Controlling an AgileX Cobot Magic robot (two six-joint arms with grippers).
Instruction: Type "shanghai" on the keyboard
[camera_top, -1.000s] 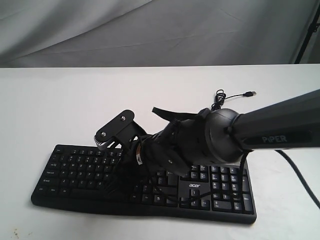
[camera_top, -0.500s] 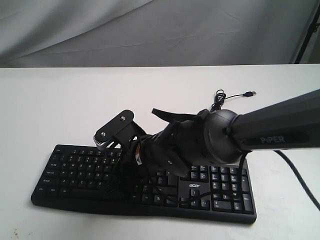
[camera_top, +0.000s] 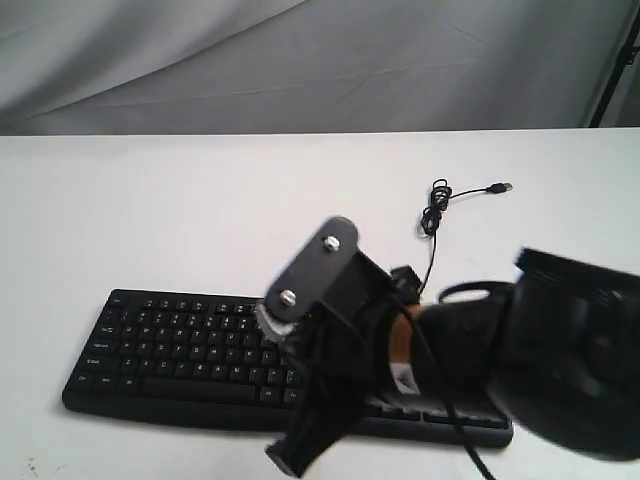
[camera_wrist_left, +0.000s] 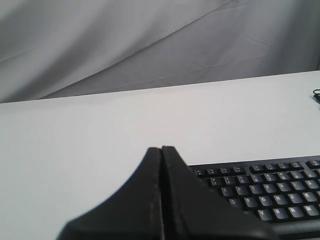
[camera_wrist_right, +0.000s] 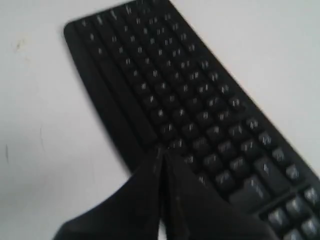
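Note:
The black keyboard (camera_top: 170, 350) lies on the white table, its right half hidden behind my right arm. My right gripper (camera_top: 292, 458) is shut, with nothing held. It hangs well above the table, in front of the keyboard's middle. In the right wrist view its tips (camera_wrist_right: 161, 153) meet over the front row of the keyboard (camera_wrist_right: 170, 95), blurred. My left gripper (camera_wrist_left: 161, 149) is also shut and holds nothing. It sits off the keyboard's left end, and the keyboard's (camera_wrist_left: 265, 192) top rows show beside it. The left arm does not show in the exterior view.
The keyboard's thin black cable (camera_top: 434, 214) lies coiled behind it and ends in a USB plug (camera_top: 503, 187). The right arm's wrist camera bracket (camera_top: 312, 268) stands above the keys. A grey cloth backdrop (camera_top: 300, 60) hangs behind the table.
The right arm has lifted up off the keyboard and drawn back, and its gripper now points down at a slant. More of the left and middle keys show.

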